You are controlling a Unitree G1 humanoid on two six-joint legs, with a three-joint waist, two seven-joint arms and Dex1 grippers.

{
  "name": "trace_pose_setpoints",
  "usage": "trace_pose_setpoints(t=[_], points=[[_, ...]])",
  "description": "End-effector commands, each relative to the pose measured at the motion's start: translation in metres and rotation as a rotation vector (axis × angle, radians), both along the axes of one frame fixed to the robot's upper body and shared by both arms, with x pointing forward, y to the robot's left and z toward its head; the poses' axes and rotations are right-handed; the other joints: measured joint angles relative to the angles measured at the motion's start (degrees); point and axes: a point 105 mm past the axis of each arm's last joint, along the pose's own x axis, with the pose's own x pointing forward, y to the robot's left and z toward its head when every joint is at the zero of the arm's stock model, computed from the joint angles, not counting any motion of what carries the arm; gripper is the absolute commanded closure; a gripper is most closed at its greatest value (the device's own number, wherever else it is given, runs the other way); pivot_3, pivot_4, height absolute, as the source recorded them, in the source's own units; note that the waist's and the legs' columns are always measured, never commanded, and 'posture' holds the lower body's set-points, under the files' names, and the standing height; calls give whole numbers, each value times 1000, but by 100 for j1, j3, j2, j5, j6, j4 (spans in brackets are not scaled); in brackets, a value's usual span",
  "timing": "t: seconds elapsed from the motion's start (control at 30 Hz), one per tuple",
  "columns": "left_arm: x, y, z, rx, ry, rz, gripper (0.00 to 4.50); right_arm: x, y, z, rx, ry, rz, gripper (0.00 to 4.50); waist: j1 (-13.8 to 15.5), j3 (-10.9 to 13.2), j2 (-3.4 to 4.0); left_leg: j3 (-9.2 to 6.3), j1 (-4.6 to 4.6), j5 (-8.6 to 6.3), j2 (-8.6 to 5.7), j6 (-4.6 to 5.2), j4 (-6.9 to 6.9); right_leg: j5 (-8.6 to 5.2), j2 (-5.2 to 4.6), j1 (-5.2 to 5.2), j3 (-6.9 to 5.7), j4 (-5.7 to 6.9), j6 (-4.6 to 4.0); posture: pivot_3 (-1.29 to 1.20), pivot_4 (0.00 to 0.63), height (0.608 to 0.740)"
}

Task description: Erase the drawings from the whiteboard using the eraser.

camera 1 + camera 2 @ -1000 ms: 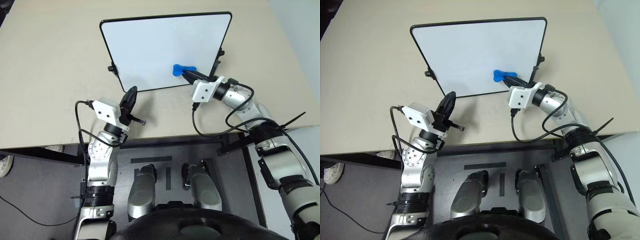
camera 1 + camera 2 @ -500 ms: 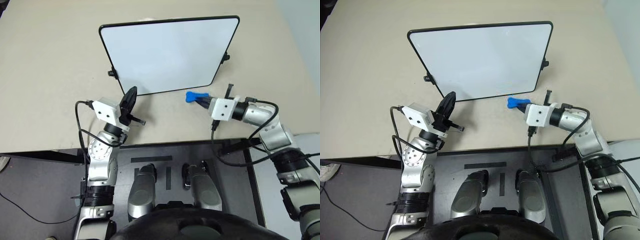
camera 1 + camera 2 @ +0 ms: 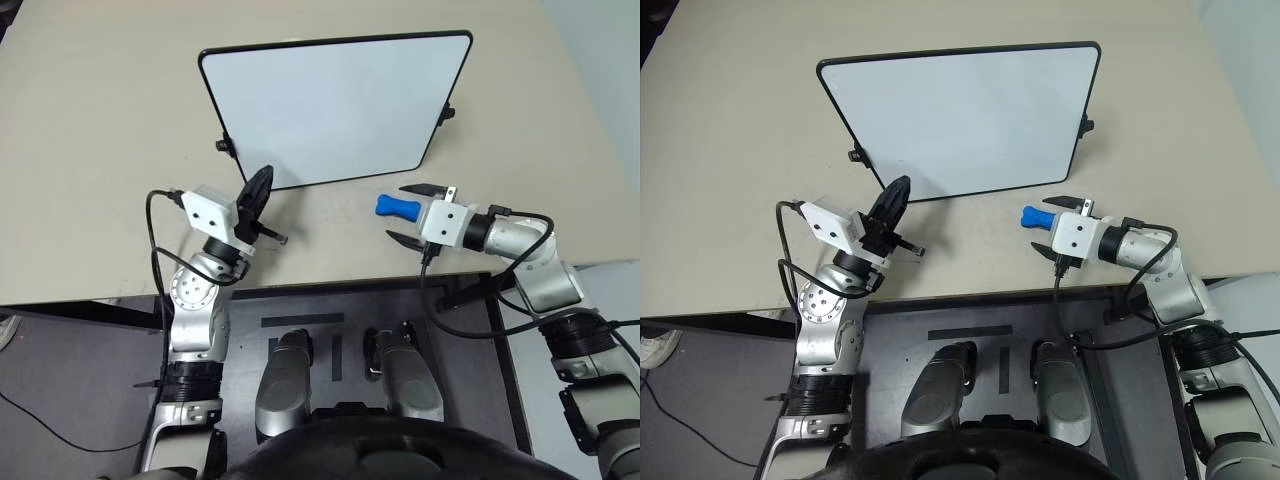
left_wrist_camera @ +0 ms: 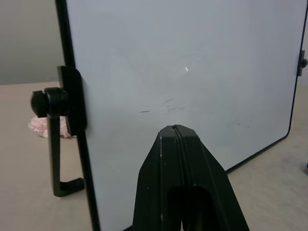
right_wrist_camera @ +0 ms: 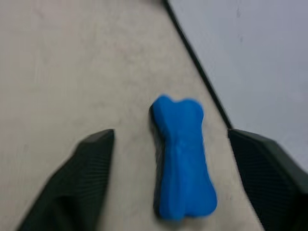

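I am opening the right gripper wide, releasing the eraser onto the table beside the wiped-clean whiteboard, the erasing apparently done.

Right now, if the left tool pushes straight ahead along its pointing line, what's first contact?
Probably the large white black-framed whiteboard: the closed left tool aims at its face, near the lower edge. The gap between them is hard to judge.

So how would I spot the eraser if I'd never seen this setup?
Find the big whiteboard standing on the beige table. Just off its near right corner, the eraser lies between the right gripper's open black fingers: small, bone-shaped, the one bright blue thing.
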Motion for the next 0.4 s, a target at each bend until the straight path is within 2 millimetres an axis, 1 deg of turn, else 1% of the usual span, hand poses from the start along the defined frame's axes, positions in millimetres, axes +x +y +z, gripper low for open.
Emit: trace_pose_setpoints(t=[0.03,0.1,0.17,0.23,0.4], points=[[1,3,12,3,-40,2,4500,-1,-3,32,137,-74,-34,614,3,0,0,0,0,0,0,0,0,0,0,0,0,0,0,0,150,740],[2,7,12,8,-38,7,4500,-1,-1,35,176,-67,-44,614,9,0,0,0,-1,-1,-1,1,0,-2,0,1,0,-1,4,0,150,740],[2,9,12,17,-34,5,4500,-3,-4,35,207,-57,-72,614,6,0,-1,1,-1,-3,-2,2,0,-4,1,1,0,-2,6,0,150,740],[3,8,13,27,-30,-7,4500,-5,-6,36,235,-57,-96,614,15,0,-1,0,-1,-3,-2,2,0,-5,1,1,0,-2,8,0,150,740],[8,3,17,37,-30,-48,4500,-8,-4,36,259,-65,-116,614,14,0,-1,0,-1,-2,-3,2,2,-3,1,1,1,0,5,0,150,740]])
